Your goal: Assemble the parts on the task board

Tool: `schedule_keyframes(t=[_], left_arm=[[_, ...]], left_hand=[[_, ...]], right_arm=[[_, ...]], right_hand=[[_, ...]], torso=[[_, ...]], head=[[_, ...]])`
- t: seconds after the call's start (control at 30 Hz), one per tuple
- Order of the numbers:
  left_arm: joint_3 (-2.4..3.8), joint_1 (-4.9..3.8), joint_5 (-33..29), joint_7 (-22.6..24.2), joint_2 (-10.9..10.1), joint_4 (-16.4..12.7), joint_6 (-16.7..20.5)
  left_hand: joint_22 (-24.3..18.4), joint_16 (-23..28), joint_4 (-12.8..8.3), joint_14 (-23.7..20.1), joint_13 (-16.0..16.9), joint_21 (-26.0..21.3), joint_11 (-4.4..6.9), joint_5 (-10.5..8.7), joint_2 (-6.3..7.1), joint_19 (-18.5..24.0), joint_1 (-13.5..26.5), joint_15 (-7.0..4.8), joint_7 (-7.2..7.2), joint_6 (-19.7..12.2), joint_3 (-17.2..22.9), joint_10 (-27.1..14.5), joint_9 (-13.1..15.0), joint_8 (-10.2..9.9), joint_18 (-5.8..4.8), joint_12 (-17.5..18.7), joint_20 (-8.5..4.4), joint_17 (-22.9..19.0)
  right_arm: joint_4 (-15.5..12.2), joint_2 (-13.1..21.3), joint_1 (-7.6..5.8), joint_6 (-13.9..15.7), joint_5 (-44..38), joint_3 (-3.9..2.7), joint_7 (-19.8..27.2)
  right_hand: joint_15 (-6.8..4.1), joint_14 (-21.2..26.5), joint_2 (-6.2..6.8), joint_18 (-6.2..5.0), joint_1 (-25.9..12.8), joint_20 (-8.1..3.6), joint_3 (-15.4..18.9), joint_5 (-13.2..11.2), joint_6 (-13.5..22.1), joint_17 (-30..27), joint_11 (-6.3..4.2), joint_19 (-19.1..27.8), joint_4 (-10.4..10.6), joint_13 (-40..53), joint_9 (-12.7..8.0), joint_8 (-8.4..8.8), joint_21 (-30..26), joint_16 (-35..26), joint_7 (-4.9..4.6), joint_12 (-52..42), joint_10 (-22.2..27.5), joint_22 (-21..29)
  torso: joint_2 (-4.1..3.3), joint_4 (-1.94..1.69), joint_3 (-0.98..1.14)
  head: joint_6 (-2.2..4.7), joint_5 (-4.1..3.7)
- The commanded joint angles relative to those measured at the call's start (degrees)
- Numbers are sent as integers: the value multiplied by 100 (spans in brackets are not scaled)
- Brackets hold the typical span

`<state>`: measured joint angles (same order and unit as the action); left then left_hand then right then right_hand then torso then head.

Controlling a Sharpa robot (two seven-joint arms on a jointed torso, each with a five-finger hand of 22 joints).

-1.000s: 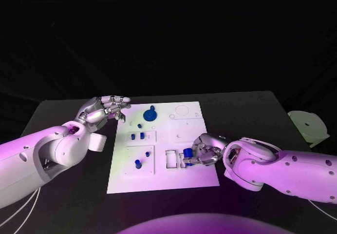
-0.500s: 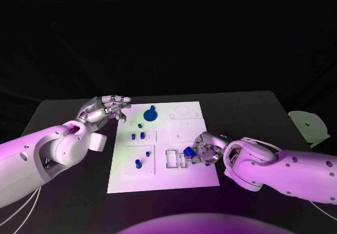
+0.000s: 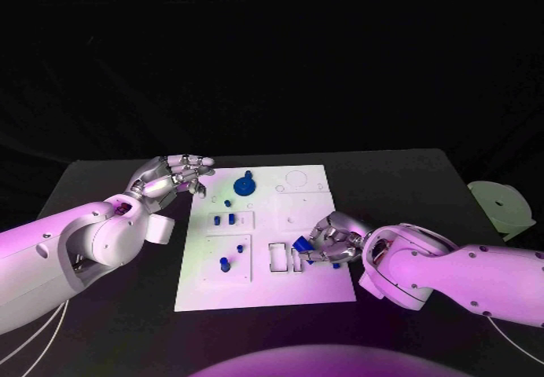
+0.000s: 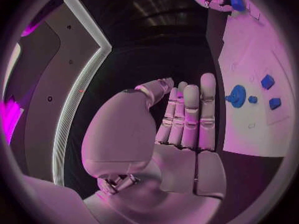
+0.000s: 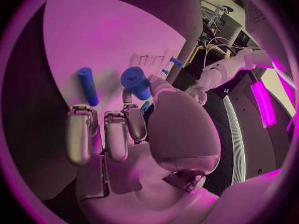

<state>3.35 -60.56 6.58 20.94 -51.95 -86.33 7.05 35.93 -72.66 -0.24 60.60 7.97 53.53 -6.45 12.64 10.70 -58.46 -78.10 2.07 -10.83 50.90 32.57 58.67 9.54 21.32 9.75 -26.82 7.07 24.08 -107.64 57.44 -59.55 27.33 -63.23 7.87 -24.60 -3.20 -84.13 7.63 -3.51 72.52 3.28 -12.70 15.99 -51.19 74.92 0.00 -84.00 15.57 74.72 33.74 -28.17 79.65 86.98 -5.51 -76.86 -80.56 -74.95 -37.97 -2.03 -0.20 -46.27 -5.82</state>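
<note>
Left robot hand [image 3: 172, 177] hovers at the task board's [image 3: 261, 275] far-left corner, fingers mostly extended, holding nothing. On the right, the right robot hand [image 3: 326, 242] sits over the board's near-right area, pinching a short blue cylinder [image 5: 136, 82]. Since a second ago that piece has lifted slightly off the slots, it seems. A second blue cylinder [image 5: 87, 86] lies flat on the board just beside it.

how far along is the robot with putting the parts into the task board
Partway, as far as the pictures show. Several blue parts already sit in the task board near the left robot hand, which holds nothing. The right robot hand holds a blue cylinder over the board. Another cylinder lies loose, and the rectangular slots look unfilled.
</note>
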Motion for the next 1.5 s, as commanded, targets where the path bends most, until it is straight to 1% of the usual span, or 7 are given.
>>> schedule_keyframes(t=[0.03, 0.37, 0.53, 0.67, 1.2, 1.37, 1.5], left_arm=[[3, -1, 9, 9, 13, -11, -156], [2, -1, 13, -4, 18, -16, -188], [2, -1, 16, -7, 19, -20, -196], [2, -1, 19, -10, 21, -24, -204], [2, -1, 33, -31, 12, -31, -221], [2, -1, 40, -45, 9, -34, -228], [2, -1, 56, -65, 7, -37, -243]], left_hand=[[-8, 31, -4, -49, 8, -19, 4, 27, -31, 10, 7, 6, 12, -35, -13, -48, 8, 24, 86, -18, 23, -8], [-10, 35, -9, -55, 8, -22, 4, 30, -34, 11, 1, 6, 14, -39, -6, -63, 10, 29, 87, -15, 22, -8], [-10, 35, -9, -55, 8, -22, 4, 30, -34, 11, 1, 6, 14, -39, -6, -63, 10, 29, 87, -15, 22, -8], [-10, 35, -9, -55, 8, -22, 4, 30, -34, 11, 1, 6, 14, -39, -6, -63, 10, 29, 87, -15, 22, -8], [-11, 39, -12, -60, 8, -23, 3, 32, -37, 12, -4, 6, 14, -42, -2, -74, 13, 33, 87, -14, 22, -9], [-11, 39, -12, -60, 8, -23, 3, 32, -37, 12, -4, 6, 14, -42, -2, -74, 13, 33, 87, -14, 22, -9], [-8, 43, -12, -66, 9, -15, 1, 33, -41, -5, -1, 8, 11, -53, 2, -88, 16, 39, 87, -15, 23, -9]], right_arm=[[-37, -38, -21, 69, 598, 0, 249], [-27, -278, -52, -192, 725, 0, 356], [76, -472, -54, -415, 532, 0, 305], [181, -586, -54, -533, 323, 1, 208], [446, -718, -50, -586, -265, 1, -17], [468, -732, -50, -561, -394, 1, -14], [466, -737, -49, -598, -424, 1, 55]], right_hand=[[-46, -400, -170, 80, 114, -54, -60, 34, -169, 514, -8, -16, 19, -5, 14, -95, -36, 27, 130, 2, -17, -842], [-50, -403, -180, 84, -176, -61, -135, 18, -219, 530, -11, -24, 110, 12, -3, -124, -32, 30, 134, 6, -46, -856], [-59, -403, -196, 82, -614, -68, -120, -328, -317, 526, -26, -24, 112, 9, 3, -204, -47, 27, 157, 33, -60, -860], [-78, -405, -120, 82, -950, -83, 45, -111, -370, 541, -46, -26, 117, 4, 12, -259, -53, 30, 182, 56, -68, -866], [-113, -406, -132, 85, -1273, -116, 294, -267, -418, 547, -86, -38, 123, 75, 39, -361, -51, 29, 227, 23, -120, -883], [-125, -408, -203, 85, -1501, -129, 561, -841, -407, 560, -98, -42, 124, 91, 58, -437, -64, 29, 243, 38, -131, -891], [-129, -412, -153, 83, -1618, -131, 890, -1293, -391, 578, -96, -40, 122, 114, 65, -487, -83, 32, 246, 42, -140, -893]], torso=[[-2, -3, 1], [-12, -2, 2], [-13, 0, 5], [-12, -8, 2], [-9, 6, 7], [-13, 5, 8], [-12, 7, 4]], head=[[4, 12], [-9, 49], [-13, 63], [-20, 63], [-15, 92], [-6, 99], [-5, 100]])
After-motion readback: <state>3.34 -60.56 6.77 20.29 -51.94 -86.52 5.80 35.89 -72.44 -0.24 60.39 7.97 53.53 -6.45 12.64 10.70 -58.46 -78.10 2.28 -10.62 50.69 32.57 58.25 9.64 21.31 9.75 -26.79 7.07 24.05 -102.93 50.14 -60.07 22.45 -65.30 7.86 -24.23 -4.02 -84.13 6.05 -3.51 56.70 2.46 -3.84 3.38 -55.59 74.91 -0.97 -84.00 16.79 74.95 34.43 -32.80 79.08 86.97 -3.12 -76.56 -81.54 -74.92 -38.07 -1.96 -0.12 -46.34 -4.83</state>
